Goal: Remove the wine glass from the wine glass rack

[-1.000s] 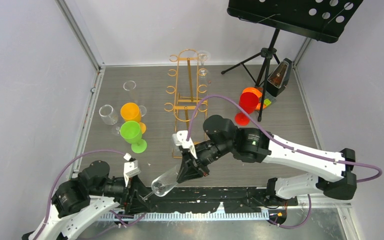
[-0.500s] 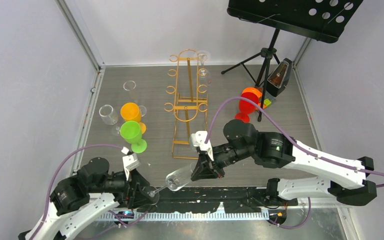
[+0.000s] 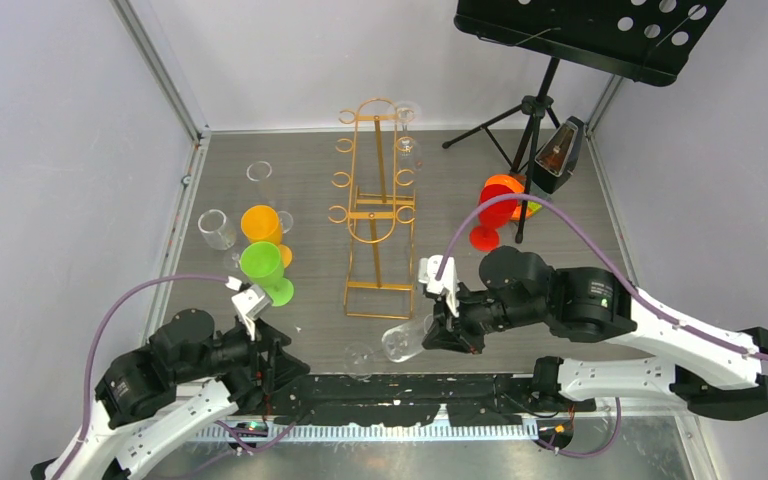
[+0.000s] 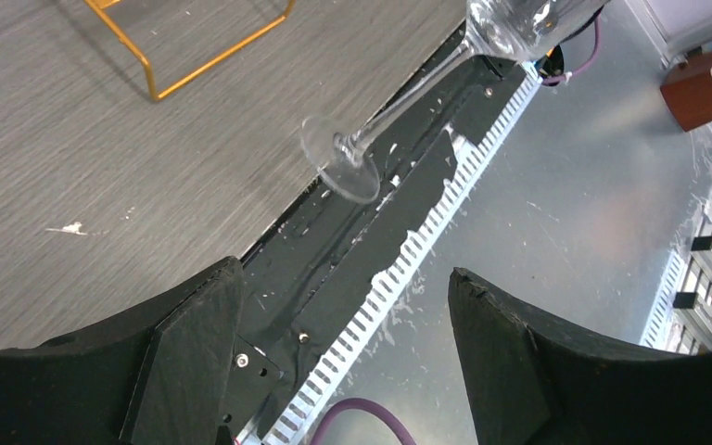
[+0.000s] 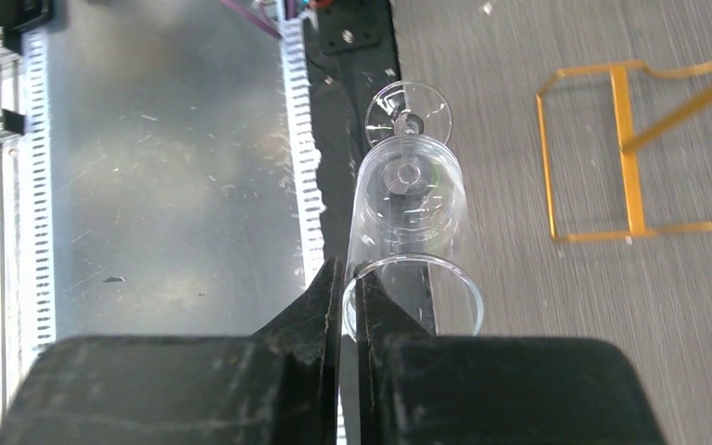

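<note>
Clear wine glass (image 5: 408, 218), right gripper (image 5: 349, 283) pinching rim, seen from wrist and top

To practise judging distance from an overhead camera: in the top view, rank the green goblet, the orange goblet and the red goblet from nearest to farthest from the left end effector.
1. The green goblet, left side, just beyond the left end effector.
2. The orange goblet, left side, right behind the green one.
3. The red goblet, far right, by the music stand.
</note>
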Controlling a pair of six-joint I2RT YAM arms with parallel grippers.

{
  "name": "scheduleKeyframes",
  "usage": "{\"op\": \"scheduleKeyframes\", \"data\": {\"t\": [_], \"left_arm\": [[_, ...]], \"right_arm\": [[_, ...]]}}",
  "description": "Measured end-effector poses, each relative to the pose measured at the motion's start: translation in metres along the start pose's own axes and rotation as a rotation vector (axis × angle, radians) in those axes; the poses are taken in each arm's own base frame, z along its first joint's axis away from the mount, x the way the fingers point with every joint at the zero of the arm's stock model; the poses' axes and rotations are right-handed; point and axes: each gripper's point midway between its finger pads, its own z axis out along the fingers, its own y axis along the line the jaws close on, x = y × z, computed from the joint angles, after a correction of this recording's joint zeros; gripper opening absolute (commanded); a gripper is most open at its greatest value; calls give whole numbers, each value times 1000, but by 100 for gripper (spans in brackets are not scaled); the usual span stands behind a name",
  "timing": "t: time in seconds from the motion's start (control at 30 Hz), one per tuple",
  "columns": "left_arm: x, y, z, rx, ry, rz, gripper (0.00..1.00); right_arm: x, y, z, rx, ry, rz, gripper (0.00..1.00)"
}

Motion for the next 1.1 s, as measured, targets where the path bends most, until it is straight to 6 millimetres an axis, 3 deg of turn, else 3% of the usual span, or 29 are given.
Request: {"op": "scheduleKeyframes", "data": {"t": [0.33, 0.63, 1.1], "left_arm": [[-14, 6, -1, -46, -63, 10, 79], [-28, 11, -10, -81, -147, 22, 82], [-45, 22, -19, -151, -243, 52, 83]], "right_arm": [[12, -34, -54, 320, 35, 172, 6], [36, -86, -94, 640, 67, 333, 6], [56, -163, -121, 919, 153, 550, 6]]}}
